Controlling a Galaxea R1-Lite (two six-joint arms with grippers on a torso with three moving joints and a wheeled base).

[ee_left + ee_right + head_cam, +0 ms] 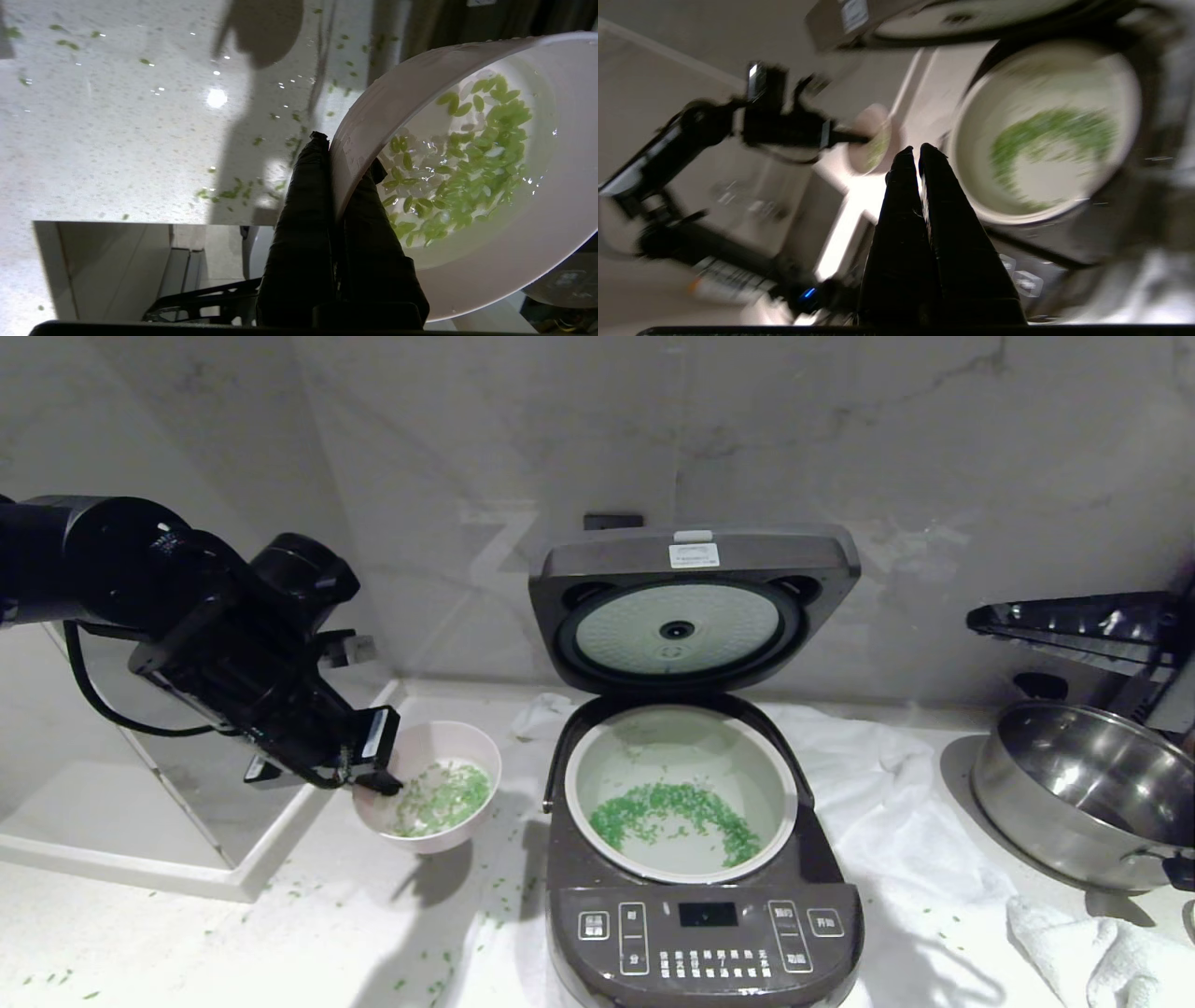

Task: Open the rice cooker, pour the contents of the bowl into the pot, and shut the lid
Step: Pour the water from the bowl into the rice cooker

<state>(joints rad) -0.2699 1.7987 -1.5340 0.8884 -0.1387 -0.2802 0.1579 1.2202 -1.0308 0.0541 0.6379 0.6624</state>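
The dark brown rice cooker [700,933] stands open at centre, its lid [691,607] upright against the wall with the silvery plate facing me. Green grains [681,807] lie in a curved heap in the pale pot [681,742]. Left of the cooker, my left gripper [378,775] is shut on the rim of the pink bowl [439,747], holding it a little above the counter. The left wrist view shows one finger outside the bowl [490,280] and one inside, with wet green contents [472,158] still in it. My right gripper [918,150] is shut and empty, above the steel pan at the right.
A white cloth [896,784] lies under the cooker. A big steel pan [1083,784] stands at the right, with a folded towel [1102,943] in front. Loose green grains [439,980] dot the counter. A raised white ledge [233,877] borders the left.
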